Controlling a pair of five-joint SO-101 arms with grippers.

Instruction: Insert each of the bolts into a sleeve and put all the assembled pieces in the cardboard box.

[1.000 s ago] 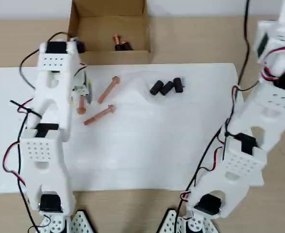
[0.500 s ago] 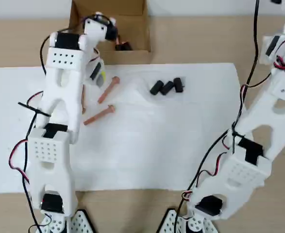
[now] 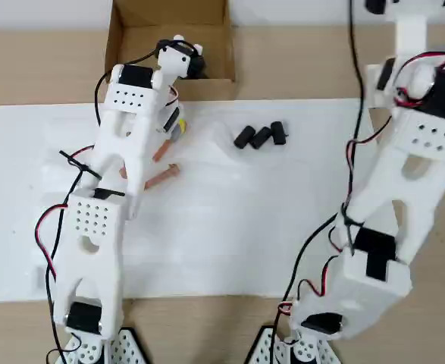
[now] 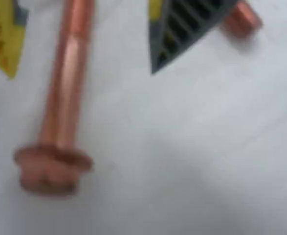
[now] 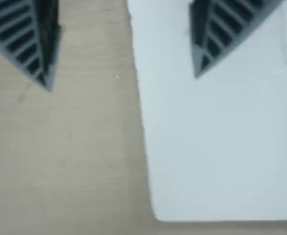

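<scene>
The wooden tabletop (image 3: 298, 68) carries a white sheet (image 3: 283, 227), and the cardboard box (image 3: 116, 38) stands at the sheet's far edge. The left gripper (image 4: 79, 72) is spread wide, one finger on either side of a copper-coloured bolt (image 4: 60, 112) that lies flat on the sheet. A second bolt (image 4: 241, 19) lies just past one finger. Three black sleeves (image 3: 261, 137) sit bunched together near the sheet's far edge, apart from the bolts. The right gripper (image 5: 119, 78) also gapes and holds nothing, hanging over the sheet's edge where the bare wood begins.
</scene>
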